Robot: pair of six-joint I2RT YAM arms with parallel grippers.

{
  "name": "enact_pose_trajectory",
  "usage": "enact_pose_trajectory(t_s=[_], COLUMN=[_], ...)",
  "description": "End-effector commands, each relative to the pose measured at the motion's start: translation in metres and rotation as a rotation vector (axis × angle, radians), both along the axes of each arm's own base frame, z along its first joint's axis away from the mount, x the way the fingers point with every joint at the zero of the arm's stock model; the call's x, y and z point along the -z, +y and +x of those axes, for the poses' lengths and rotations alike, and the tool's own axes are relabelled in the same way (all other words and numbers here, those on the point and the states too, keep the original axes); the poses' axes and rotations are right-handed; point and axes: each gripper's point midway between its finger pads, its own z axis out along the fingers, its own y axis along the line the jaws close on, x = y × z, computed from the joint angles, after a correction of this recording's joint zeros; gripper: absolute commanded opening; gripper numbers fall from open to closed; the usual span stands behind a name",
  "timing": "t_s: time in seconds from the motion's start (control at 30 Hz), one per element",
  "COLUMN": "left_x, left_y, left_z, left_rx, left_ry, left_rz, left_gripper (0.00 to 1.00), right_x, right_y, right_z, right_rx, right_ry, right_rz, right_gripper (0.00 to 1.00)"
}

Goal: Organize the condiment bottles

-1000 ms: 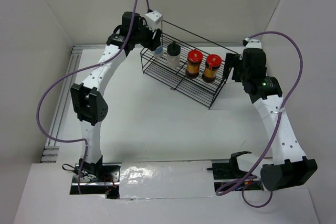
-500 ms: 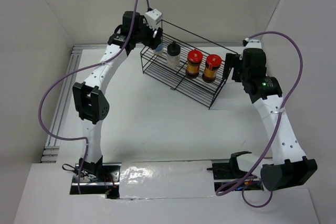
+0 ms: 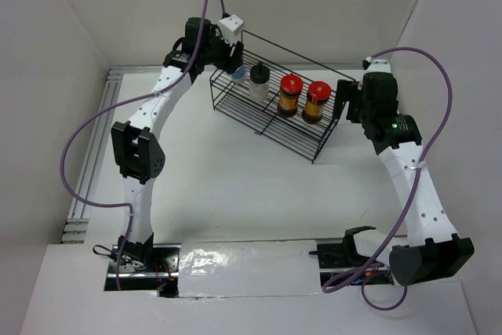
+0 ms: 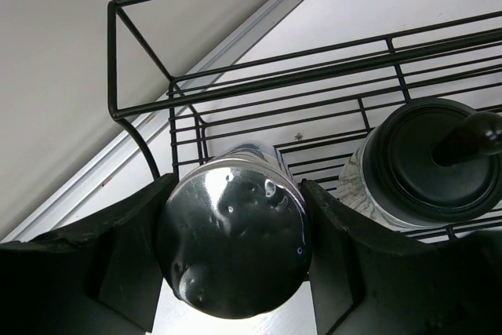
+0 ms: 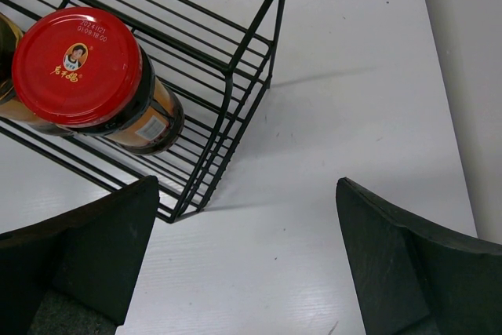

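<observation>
A black wire rack (image 3: 302,145) stands at the back of the table. On it stand a pale black-capped jar (image 3: 259,82) and two red-capped jars (image 3: 290,93) (image 3: 317,100) with yellow labels. My left gripper (image 3: 235,64) is shut on the white jar with the blue label (image 3: 238,74) at the rack's left end. In the left wrist view its shiny grey cap (image 4: 234,245) sits between my fingers (image 4: 129,260), beside the black-capped jar (image 4: 431,162). My right gripper (image 3: 343,100) is open and empty off the rack's right end. Its wrist view shows a red-capped jar (image 5: 82,68).
The rack's wires (image 4: 235,88) and top rail surround the held jar. The rack's right corner (image 5: 251,45) lies just left of my right gripper (image 5: 243,272). White walls close in the table on the left, back and right. A metal rail (image 3: 110,107) runs along the left edge.
My left arm has shifted slightly, keeping the white jar at the rack's left end. The right arm has not moved.
</observation>
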Motion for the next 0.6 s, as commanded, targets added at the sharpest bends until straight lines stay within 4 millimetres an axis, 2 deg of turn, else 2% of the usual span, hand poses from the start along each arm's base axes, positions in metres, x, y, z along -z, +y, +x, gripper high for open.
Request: enact_pose_trajectory(t_s=[0.0, 0.1, 0.23, 0.37, 0.57], left_x=[-0.066, -0.085, -0.097, -0.094, -0.077], left_y=[-0.01, -0.01, -0.01, -0.007, -0.007], left_z=[-0.017, -0.024, -0.031, -0.031, -0.029], left_rx=[0.063, 0.084, 0.106, 0.098, 0.098], left_ry=[-0.123, -0.161, -0.181, -0.188, -0.169], left_rz=[-0.061, -0.06, -0.045, -0.011, 0.025], left_gripper=[0.0, 0.0, 0.0, 0.0, 0.0], right_x=[-0.001, 0.001, 0.002, 0.003, 0.004], right_y=[-0.005, -0.002, -0.001, -0.002, -0.001], right_z=[-0.006, -0.004, -0.002, -0.003, -0.005], right_rx=[0.01, 0.0, -0.007, -0.006, -0.005], right_ry=[0.007, 0.013, 0.018, 0.022, 0.024], right_rz=[-0.011, -0.004, -0.002, -0.005, -0.005], right_gripper=[1.0, 1.0, 1.0, 1.0, 1.0])
